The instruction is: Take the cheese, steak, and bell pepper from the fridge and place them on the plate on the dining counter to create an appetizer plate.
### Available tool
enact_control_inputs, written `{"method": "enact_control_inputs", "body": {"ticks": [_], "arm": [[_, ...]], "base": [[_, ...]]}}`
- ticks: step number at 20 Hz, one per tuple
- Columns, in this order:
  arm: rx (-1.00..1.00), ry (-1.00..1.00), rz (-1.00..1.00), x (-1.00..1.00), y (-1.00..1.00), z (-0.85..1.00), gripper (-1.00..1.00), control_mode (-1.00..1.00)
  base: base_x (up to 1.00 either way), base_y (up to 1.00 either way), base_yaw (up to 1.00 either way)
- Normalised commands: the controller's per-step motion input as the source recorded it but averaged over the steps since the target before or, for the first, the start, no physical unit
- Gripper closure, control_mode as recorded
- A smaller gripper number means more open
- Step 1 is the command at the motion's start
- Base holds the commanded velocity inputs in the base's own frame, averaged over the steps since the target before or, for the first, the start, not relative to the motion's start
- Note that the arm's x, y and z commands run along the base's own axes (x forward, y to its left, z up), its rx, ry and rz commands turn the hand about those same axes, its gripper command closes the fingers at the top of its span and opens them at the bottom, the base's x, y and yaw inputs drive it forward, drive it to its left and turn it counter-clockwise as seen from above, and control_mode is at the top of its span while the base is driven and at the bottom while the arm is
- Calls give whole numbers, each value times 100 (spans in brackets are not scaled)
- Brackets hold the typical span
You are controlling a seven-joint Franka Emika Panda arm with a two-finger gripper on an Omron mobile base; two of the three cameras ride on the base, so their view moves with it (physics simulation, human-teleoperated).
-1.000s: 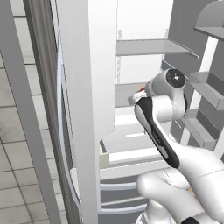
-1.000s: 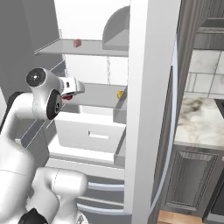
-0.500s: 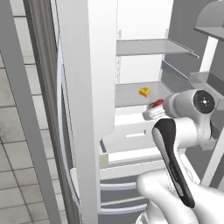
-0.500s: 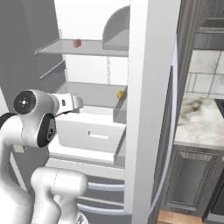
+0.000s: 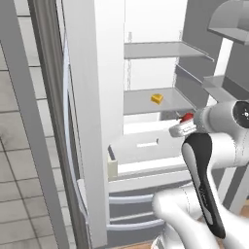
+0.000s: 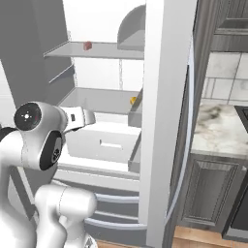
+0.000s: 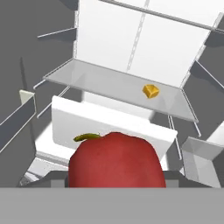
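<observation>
While the fridge (image 5: 92,121) stands with its doors swung wide, the arm has drawn back out of the white interior, carrying the bell pepper (image 7: 116,159) with it. A second ago the hand was up against the shelf front and hid the cheese; now it hangs lower and farther out, off to the right in the left base view, and the shelf lies open to sight.

Going from the left in the hand view: a door bin wall sits off to the left of the gripper (image 5: 184,124), then the white drawer (image 7: 109,124) lies just ahead of and below it, and the middle shelf (image 7: 100,83) runs beyond that. The cheese (image 7: 151,91) rests on that shelf, ahead of the gripper and a little to its right, well apart from it. On the upper shelf, above and beyond the hand in the right base view, a small dark-red piece (image 6: 87,45) sits about midway back, probably the steak.

The pepper lies right up against the camera, green stem to its left, and the jaws appear to be pinching it, though the fingertips themselves are hidden behind it.

So one of the three items looks won; it has yet to reach the plate, and cheese and steak remain inside.
</observation>
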Motion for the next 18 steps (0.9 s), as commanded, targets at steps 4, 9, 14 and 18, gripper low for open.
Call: {"method": "enact_control_inputs", "body": {"ticks": [4, 9, 14, 18], "arm": [[0, 0, 0, 0, 0, 0, 100, 100], [0, 0, 0, 0, 0, 0, 100, 100], [0, 0, 0, 0, 0, 0, 100, 100], [0, 0, 0, 0, 0, 0, 100, 100]], "base": [[-90, 0, -15], [-91, 0, -35], [-40, 26, -55], [-22, 39, -61]]}}
